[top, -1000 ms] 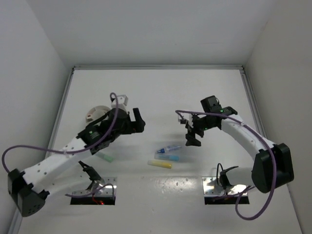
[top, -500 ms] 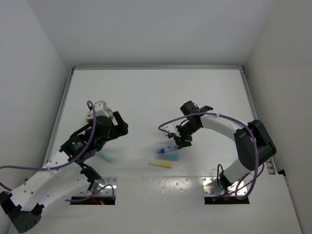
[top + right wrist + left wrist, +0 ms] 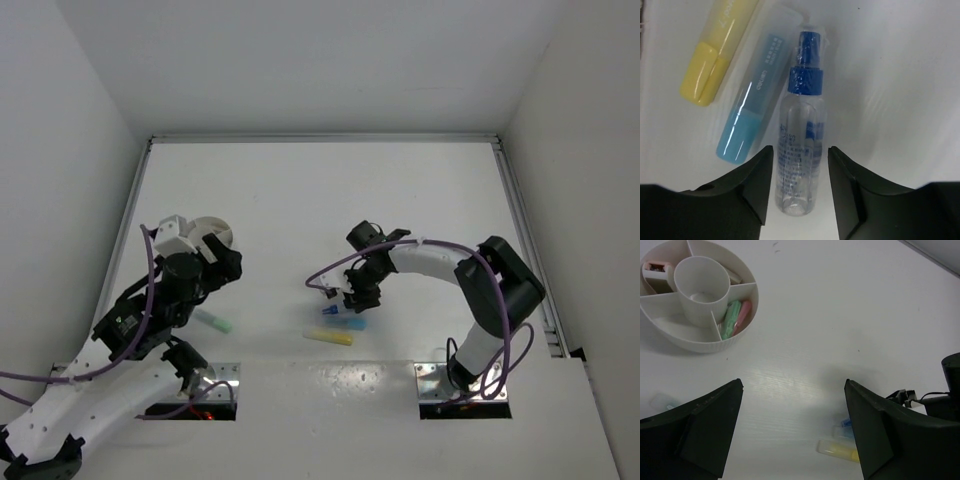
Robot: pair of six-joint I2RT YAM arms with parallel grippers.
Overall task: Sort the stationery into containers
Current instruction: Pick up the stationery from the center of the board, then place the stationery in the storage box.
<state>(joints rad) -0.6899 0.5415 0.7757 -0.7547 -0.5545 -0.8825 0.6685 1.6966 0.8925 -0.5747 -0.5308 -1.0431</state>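
Observation:
The round white divided dish (image 3: 704, 343) sits at the upper left of the left wrist view and holds a green marker (image 3: 731, 319) and a pink marker (image 3: 743, 314); it also shows in the top view (image 3: 213, 228). My left gripper (image 3: 794, 385) is open and empty, above bare table near the dish (image 3: 218, 266). My right gripper (image 3: 800, 150) is open and low, with a jaw on each side of the clear blue-capped tube (image 3: 802, 131), not touching it. A light blue marker (image 3: 754, 116) and a yellow marker (image 3: 715, 57) lie beside the tube.
A green marker (image 3: 216, 322) lies alone on the table by the left arm. The tube (image 3: 329, 311), light blue marker (image 3: 350, 324) and yellow marker (image 3: 329, 337) cluster at mid-table. A small pink and tan item (image 3: 656, 269) lies in a far dish compartment. White walls enclose the table.
My left arm has drawn back toward the near left, uncovering the dish. My right gripper has swung left and come down over the clear tube.

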